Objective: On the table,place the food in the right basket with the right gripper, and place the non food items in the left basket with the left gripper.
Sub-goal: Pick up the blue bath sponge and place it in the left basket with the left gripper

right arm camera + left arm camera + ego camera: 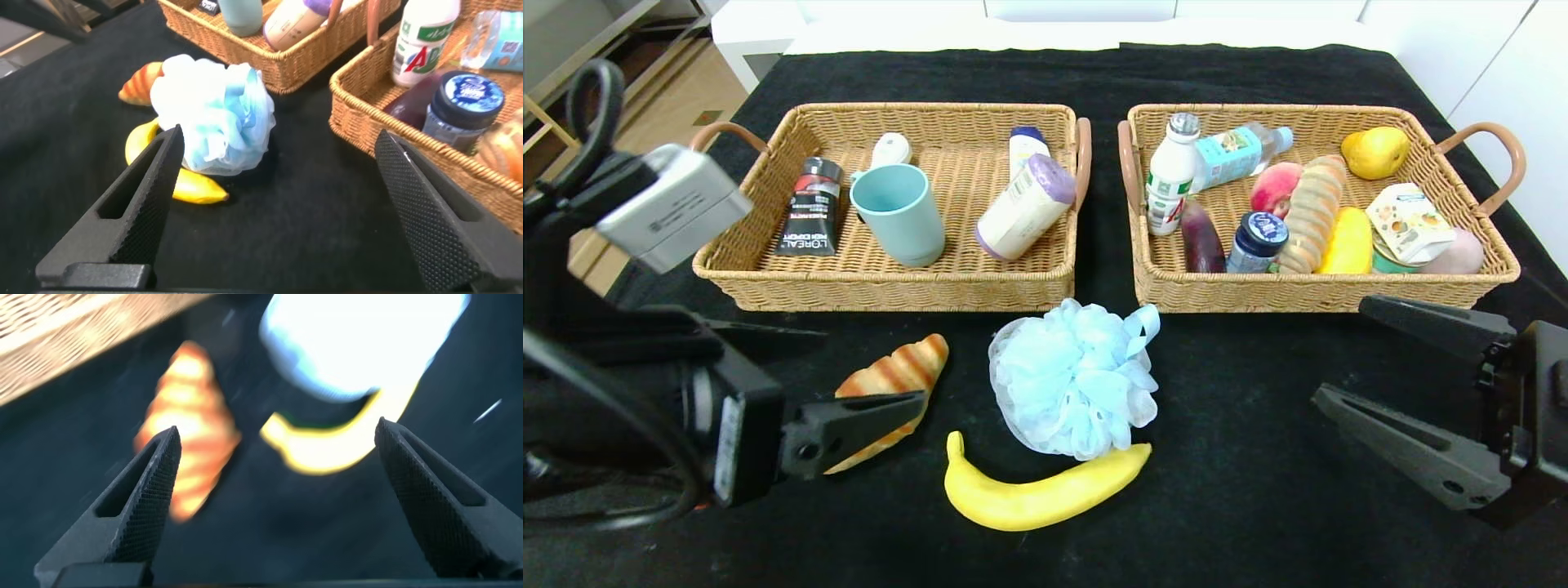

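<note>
Pale-blue mesh bath sponge (1074, 380) lies mid-table near the front edge — just right of the left gripper (882, 384), jaws wide, empty; right gripper (1413, 359) likewise open, empty — farther off.

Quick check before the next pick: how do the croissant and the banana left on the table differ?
The croissant is orange-brown with darker stripes; the banana is plain yellow. The croissant lies partly behind the left claw in the head view, while the banana lies nearer the table's front edge, one end against the blue bath pouf. Both are food, resting on the black table, outside the baskets.
</note>
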